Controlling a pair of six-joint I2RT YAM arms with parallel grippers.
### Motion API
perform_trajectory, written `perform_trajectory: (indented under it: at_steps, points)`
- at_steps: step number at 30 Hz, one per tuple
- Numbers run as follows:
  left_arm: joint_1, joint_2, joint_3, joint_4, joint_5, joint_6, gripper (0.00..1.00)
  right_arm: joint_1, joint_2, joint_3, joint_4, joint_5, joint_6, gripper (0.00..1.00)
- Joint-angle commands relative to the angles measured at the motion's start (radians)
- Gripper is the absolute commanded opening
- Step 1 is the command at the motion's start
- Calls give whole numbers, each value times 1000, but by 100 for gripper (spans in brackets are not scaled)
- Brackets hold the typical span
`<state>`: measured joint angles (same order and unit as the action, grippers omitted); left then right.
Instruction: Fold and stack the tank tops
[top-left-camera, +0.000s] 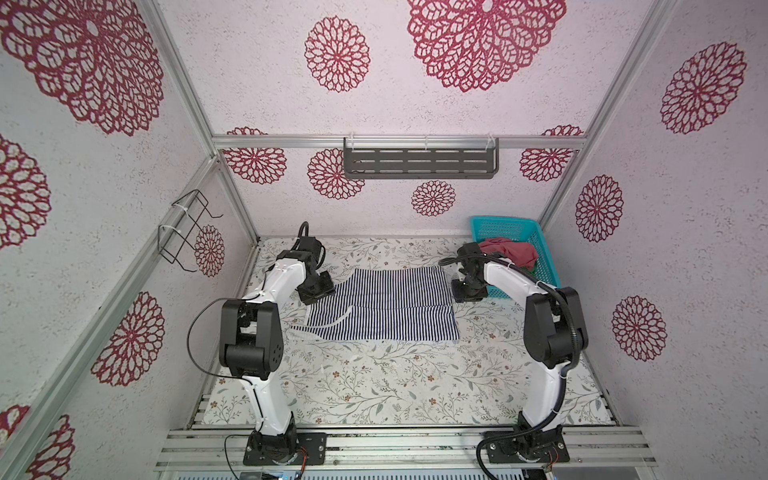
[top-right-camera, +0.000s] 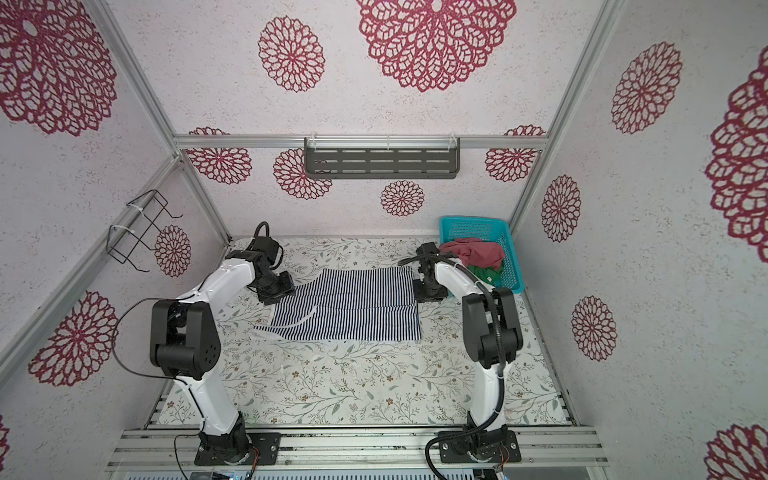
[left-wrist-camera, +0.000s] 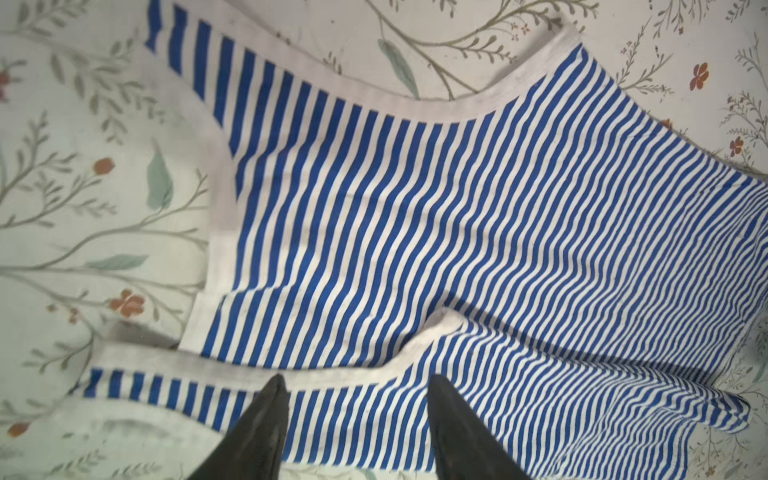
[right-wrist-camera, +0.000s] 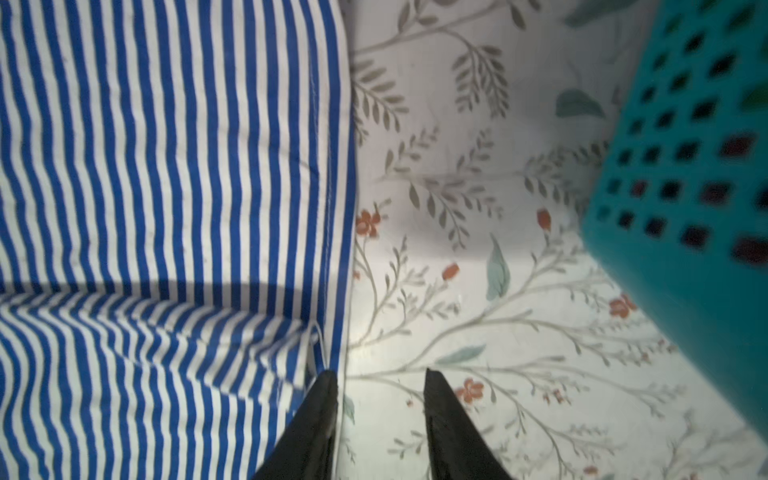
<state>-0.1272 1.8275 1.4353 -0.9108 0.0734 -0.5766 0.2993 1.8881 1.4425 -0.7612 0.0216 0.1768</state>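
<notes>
While striped top (top-left-camera: 382, 303) lies part-folded, left gripper (left-wrist-camera: 355, 378) at its 10 o'clock, right gripper (right-wrist-camera: 378, 372) at 2, both parted, empty. Next, probably: regrip edge, fold again.

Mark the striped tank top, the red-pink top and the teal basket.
striped tank top (top-left-camera: 386, 291): in a top view, middle of its body.
red-pink tank top (top-left-camera: 513, 252): in a top view, crumpled bunch.
teal mesh basket (top-left-camera: 498, 230): in a top view, far wall.

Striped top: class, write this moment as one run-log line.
striped top: part-folded, flat on table | left gripper: open, over strap end | right gripper: open, at hem edge | red top, green top: in basket
</notes>
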Motion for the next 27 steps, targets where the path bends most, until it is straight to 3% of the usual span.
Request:
perform_trajectory:
  at_steps: [1,4,9,14,27]
  points:
    - [-96,-88,-107,32,14,-72,55,41,-147,-148,22,-55,81,37]
    - [-182,-64,-150,130,70,-148,53,97,-175,-241,104,-86,146,34]
    - [-249,26,-166,242,81,-194,52,174,-122,-260,214,-111,207,30]
    - [-249,61,-257,300,82,-206,50,176,-97,-300,215,-11,235,25]
    - [-293,-161,-644,299,146,-348,48,175,-260,-607,153,23,324,29]
